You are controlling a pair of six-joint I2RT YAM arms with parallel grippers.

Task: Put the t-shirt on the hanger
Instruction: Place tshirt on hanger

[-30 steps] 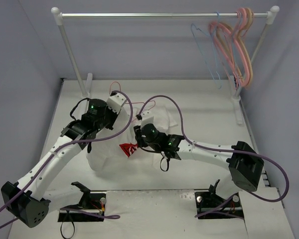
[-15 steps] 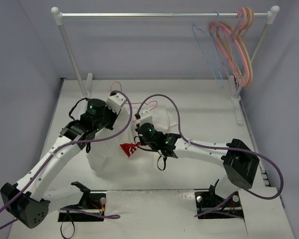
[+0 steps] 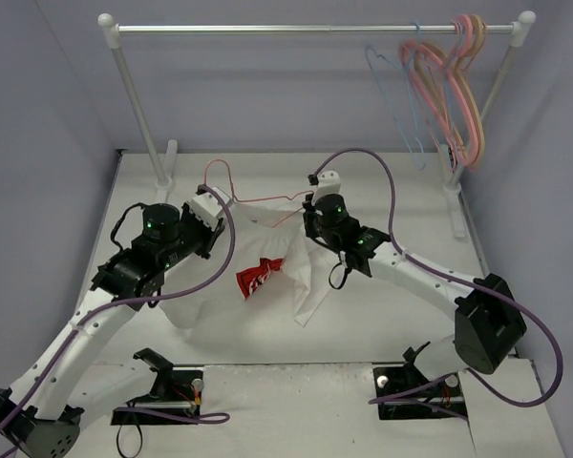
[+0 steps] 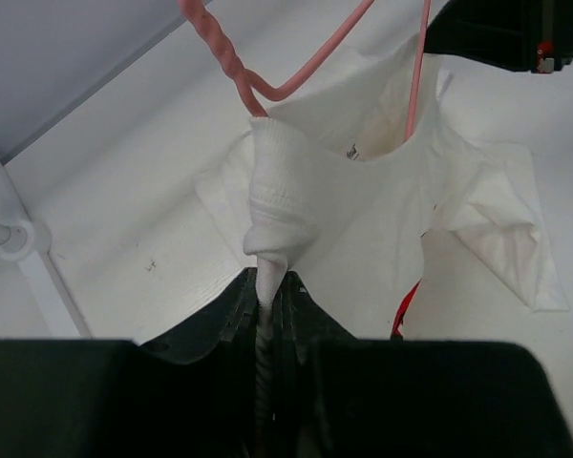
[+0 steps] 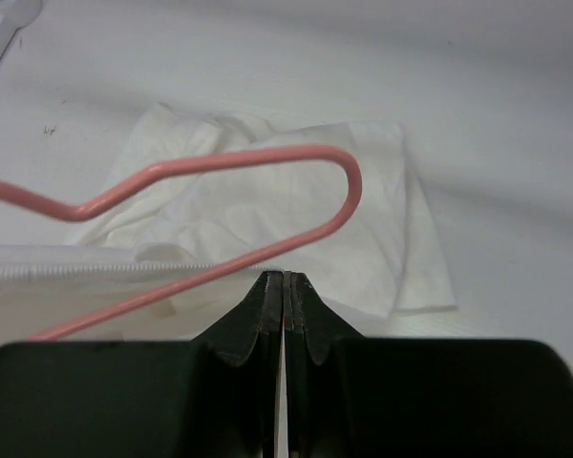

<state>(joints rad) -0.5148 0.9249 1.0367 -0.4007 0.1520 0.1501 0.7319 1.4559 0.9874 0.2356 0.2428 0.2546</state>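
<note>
The white t-shirt hangs stretched between my two grippers above the table, its red print crumpled at the middle. My left gripper is shut on a bunched bit of the collar. My right gripper is shut on a thin fold of the shirt, and a sleeve dangles below it. The pinkish-red wire hanger lies across the neck opening between the grippers. Its twisted neck rises just beyond the left gripper. Its bent end passes right at the right gripper's tips.
A clothes rack's rod spans the back, on posts at left and right. A pale blue hanger and a bunch of pink and peach hangers hang at its right end. Purple cables loop over both arms.
The grippers have moved apart, the right one going a little rightwards and towards the back. The shirt and the hanger have come up with them and spread out.
</note>
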